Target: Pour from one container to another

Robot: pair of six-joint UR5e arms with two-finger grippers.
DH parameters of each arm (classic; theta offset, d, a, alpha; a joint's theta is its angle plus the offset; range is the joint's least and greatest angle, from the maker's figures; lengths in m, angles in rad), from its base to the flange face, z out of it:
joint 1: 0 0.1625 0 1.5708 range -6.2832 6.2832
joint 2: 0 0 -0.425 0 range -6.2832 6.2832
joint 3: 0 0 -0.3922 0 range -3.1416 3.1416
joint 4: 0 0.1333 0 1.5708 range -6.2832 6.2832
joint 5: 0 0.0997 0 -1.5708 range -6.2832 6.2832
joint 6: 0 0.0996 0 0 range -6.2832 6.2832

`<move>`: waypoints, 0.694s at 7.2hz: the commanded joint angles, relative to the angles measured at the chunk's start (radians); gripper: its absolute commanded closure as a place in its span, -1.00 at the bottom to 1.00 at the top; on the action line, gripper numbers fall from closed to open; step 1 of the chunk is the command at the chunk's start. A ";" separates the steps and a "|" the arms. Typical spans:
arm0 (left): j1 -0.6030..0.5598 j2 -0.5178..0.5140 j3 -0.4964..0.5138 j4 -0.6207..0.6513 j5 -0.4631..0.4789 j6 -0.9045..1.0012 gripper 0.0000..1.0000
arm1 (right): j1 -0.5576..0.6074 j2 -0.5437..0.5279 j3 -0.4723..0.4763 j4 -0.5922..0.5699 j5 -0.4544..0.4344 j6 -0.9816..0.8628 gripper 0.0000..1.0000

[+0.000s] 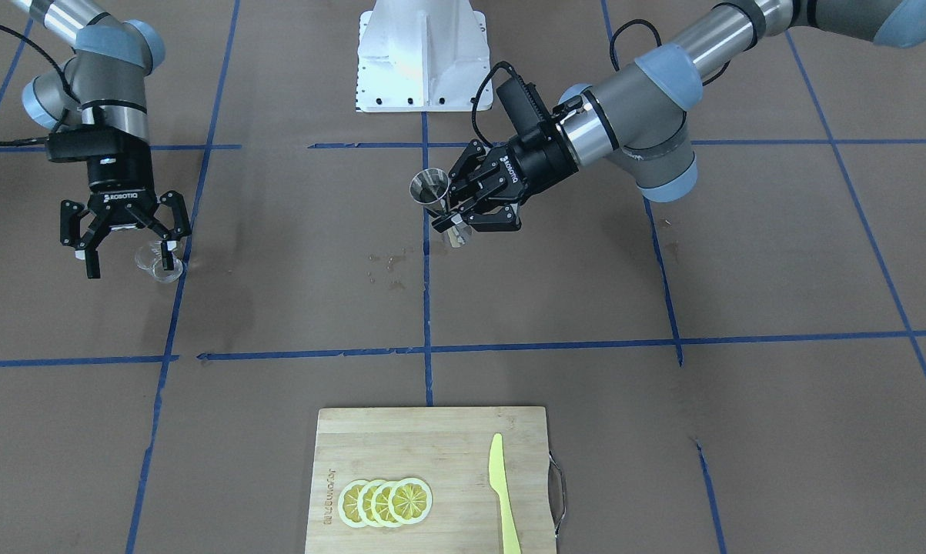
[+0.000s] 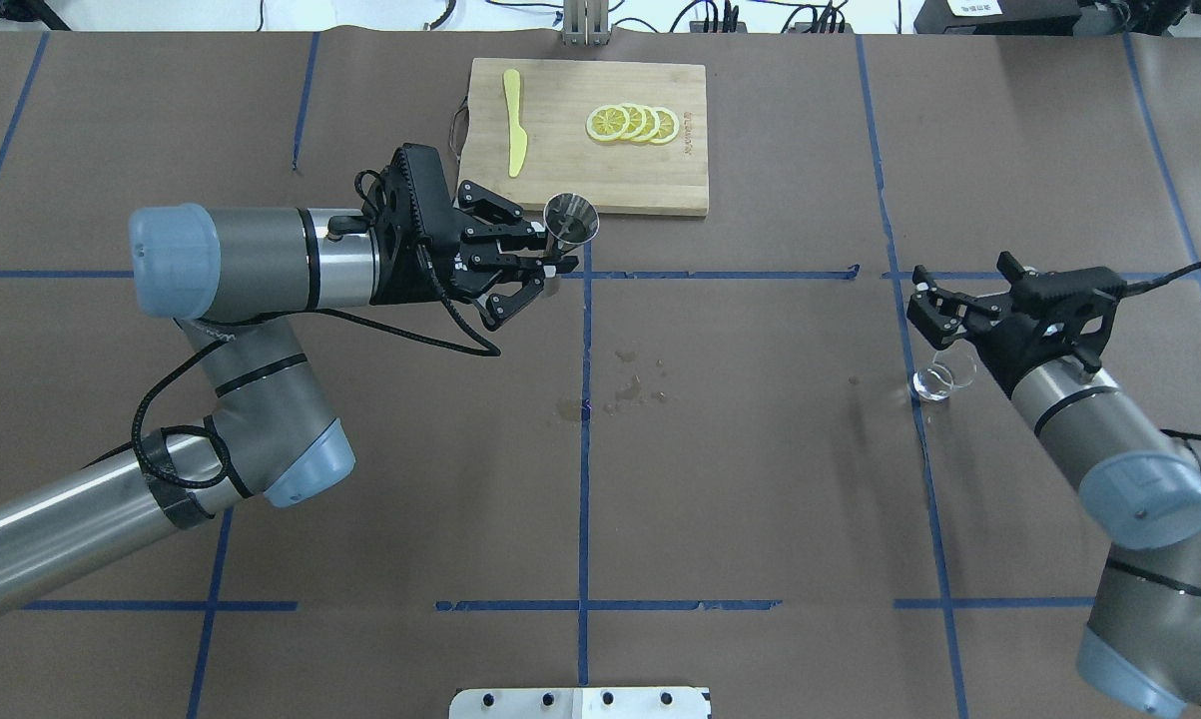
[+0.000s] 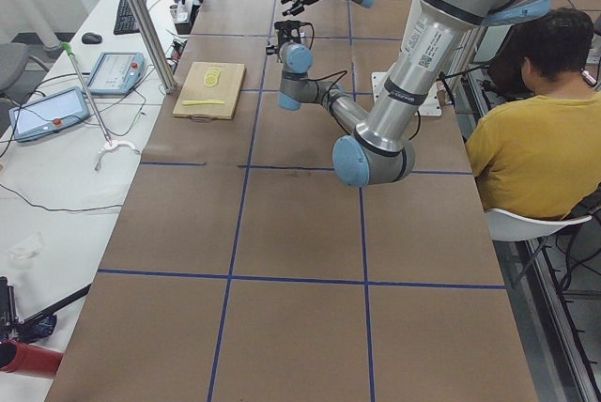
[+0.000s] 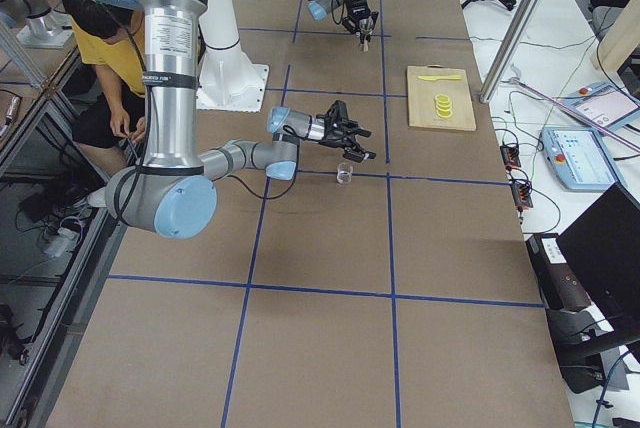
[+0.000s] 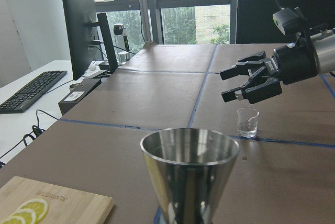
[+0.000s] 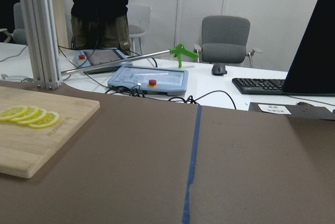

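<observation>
You have the left gripper (image 1: 449,209) closed around the waist of the jigger (image 1: 429,187), held upright above the table (image 1: 586,277). The right gripper (image 5: 239,81) hangs empty, jaws spread wide, just above the glass cup (image 5: 247,123) standing on the table, not touching it.

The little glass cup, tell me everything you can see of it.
The glass cup is small, clear and see-through, short and round, with a little pouring lip on its rim. It stands upright on the brown table, right beside a blue tape line. The right claw hangs open just above it without touching it, and nothing else touches it either. Whether any liquid is inside is hard to tell.
</observation>
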 commanded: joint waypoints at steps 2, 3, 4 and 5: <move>0.002 0.003 0.000 0.000 0.000 0.000 1.00 | 0.438 -0.014 0.014 -0.112 0.692 -0.145 -1.00; 0.002 0.003 0.002 0.000 0.000 0.000 1.00 | 0.588 -0.007 0.010 -0.190 0.925 -0.213 -1.00; 0.002 0.003 0.000 0.000 0.000 0.000 1.00 | 0.729 0.000 0.007 -0.292 1.105 -0.308 -1.00; 0.000 0.003 0.002 0.001 0.000 0.000 1.00 | 0.828 -0.002 0.001 -0.456 1.185 -0.439 -1.00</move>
